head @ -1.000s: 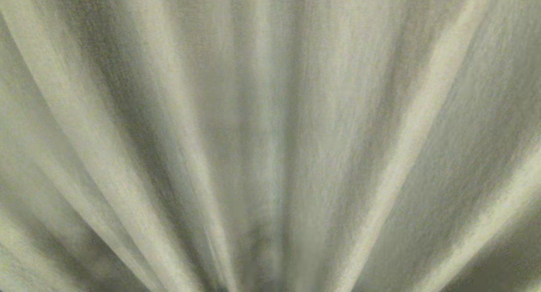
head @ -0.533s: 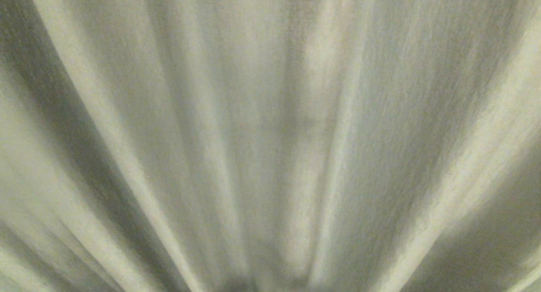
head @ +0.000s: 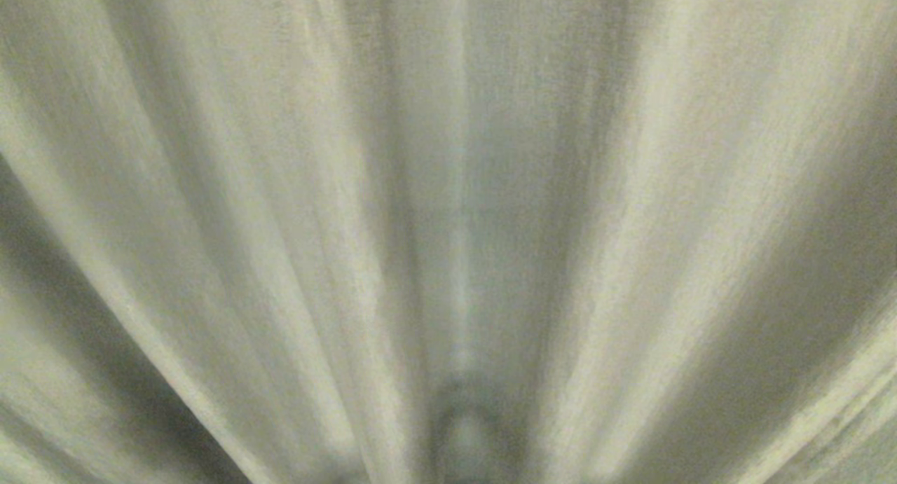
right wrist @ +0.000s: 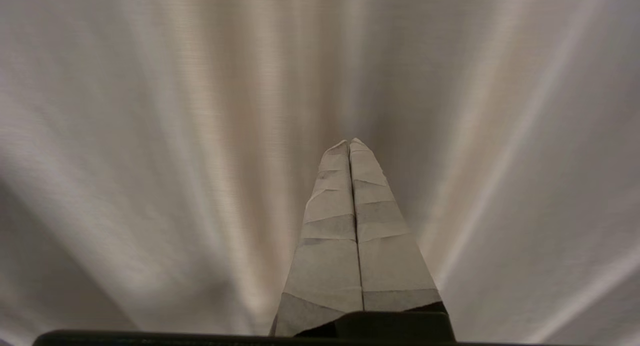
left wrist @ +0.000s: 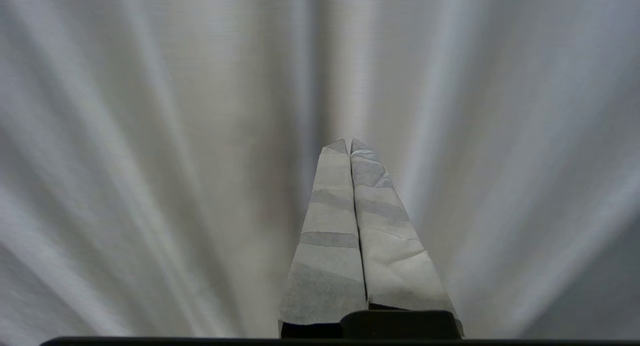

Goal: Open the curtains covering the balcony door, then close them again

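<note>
Pale beige-grey pleated curtains (head: pixel 448 190) fill the whole head view, very close. The same drapes (left wrist: pixel 150 135) fill the left wrist view, where my left gripper (left wrist: pixel 349 141) is shut, its tape-wrapped fingers pressed together with nothing between them, pointing at the folds. In the right wrist view the curtains (right wrist: pixel 150 135) again cover everything, and my right gripper (right wrist: pixel 349 141) is shut and empty, tips close to the fabric. Whether either gripper touches the cloth I cannot tell. The balcony door is hidden behind the curtains. Neither arm shows in the head view.
The folds in the head view have slid sideways across the picture between the frames, so the whole view is shifting along the curtain. No gripper appears in those frames.
</note>
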